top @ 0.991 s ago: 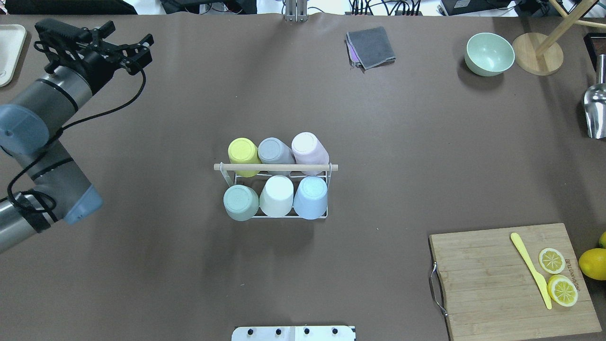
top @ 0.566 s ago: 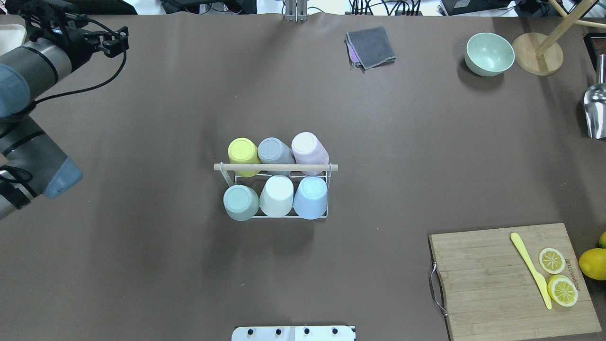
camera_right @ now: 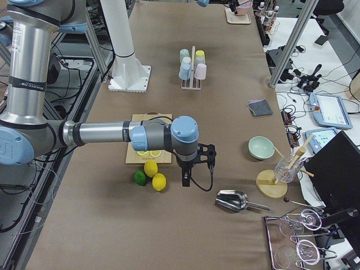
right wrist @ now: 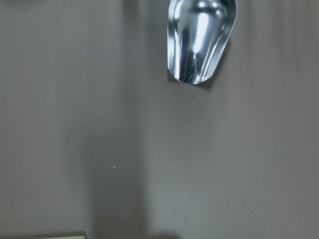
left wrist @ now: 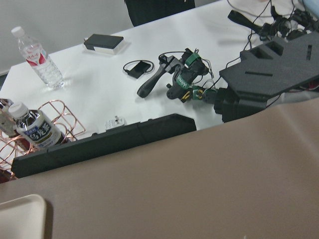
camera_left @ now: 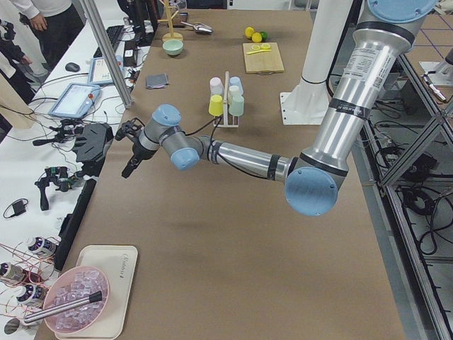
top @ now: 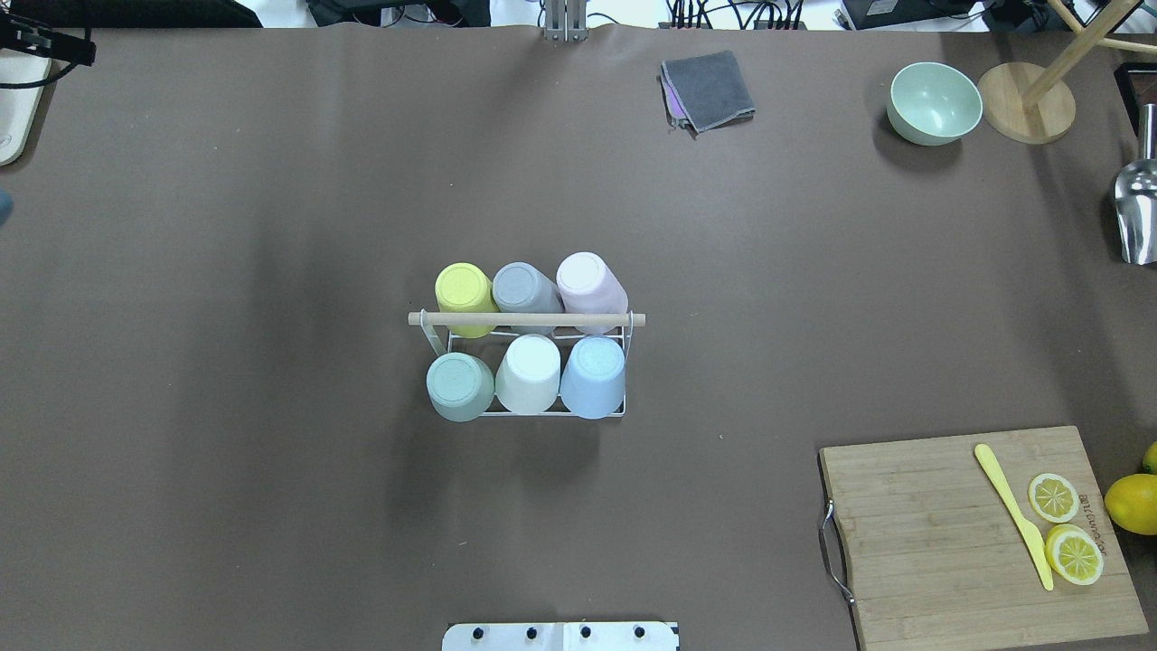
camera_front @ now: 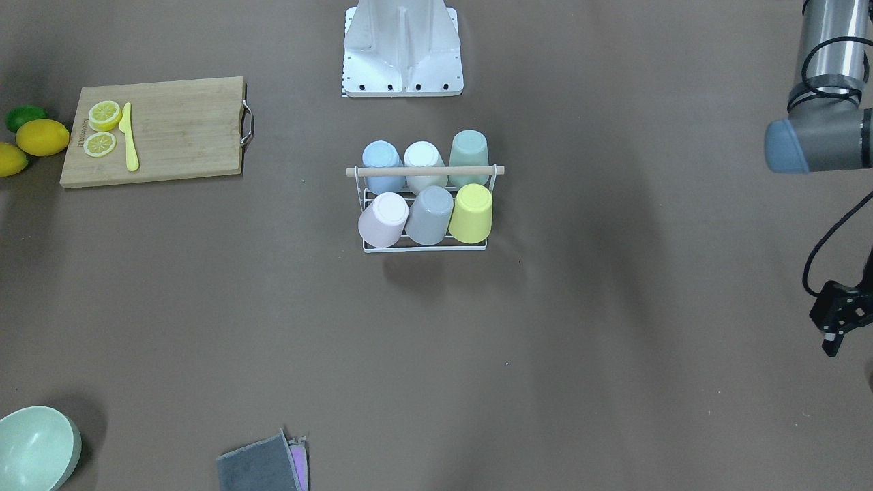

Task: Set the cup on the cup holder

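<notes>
The cup holder, a white wire rack with a wooden dowel handle, stands mid-table and also shows in the front view. Several cups sit upside down on its prongs: yellow, grey, pink, green, white and blue. My left gripper is far off at the table's far left edge, looks open and holds nothing. It also shows in the left side view. My right gripper shows only in the right side view, near the lemons. It is open.
A cutting board with lemon slices and a yellow knife lies front right, with lemons beside it. A green bowl, a wooden stand, a metal scoop and a grey cloth lie at the back. A white tray lies far left.
My left arm has swung back and to the left, leaving the overhead view almost entirely. The rack and its cups have not moved.
</notes>
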Tool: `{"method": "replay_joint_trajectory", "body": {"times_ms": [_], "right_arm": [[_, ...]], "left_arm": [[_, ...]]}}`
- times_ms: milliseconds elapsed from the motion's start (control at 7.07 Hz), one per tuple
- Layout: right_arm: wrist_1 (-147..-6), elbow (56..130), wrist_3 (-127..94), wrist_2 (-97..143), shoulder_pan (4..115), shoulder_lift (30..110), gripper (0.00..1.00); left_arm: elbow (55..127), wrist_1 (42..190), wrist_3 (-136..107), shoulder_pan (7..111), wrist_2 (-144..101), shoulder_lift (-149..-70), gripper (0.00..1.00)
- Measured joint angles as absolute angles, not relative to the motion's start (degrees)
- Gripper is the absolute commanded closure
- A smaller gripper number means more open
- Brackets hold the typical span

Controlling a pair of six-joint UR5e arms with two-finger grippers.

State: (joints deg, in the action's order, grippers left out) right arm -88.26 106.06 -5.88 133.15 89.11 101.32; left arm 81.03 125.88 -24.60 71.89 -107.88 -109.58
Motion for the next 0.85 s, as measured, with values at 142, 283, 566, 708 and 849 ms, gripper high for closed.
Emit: {"method": "replay_joint_trajectory", "body": {"times_ms": [142, 283, 566, 708, 849], "right_arm": [[-88.17, 106.14, -4.77, 131.72, 89.12, 101.37, 0.01], [-88.15, 106.14, -3.45, 130.85, 89.12, 101.57, 0.01], [-88.29, 106.04, -2.65, 130.50, 89.12, 102.04, 0.01], [-88.39, 106.03, -2.58, 130.63, 89.12, 102.16, 0.01], [-88.48, 106.05, -2.56, 130.85, 89.12, 102.18, 0.01]], "left_arm": [[81.07, 120.50, -18.70, 74.82, -111.98, -108.79, 0.02], [81.14, 115.59, -13.09, 77.71, -116.09, -107.37, 0.02], [81.19, 106.02, -6.19, 81.98, -122.00, -104.56, 0.03], [81.16, 101.68, -4.89, 83.55, -123.91, -103.29, 0.03], [80.86, 98.72, -4.52, 84.73, -124.76, -102.30, 0.03]]}}
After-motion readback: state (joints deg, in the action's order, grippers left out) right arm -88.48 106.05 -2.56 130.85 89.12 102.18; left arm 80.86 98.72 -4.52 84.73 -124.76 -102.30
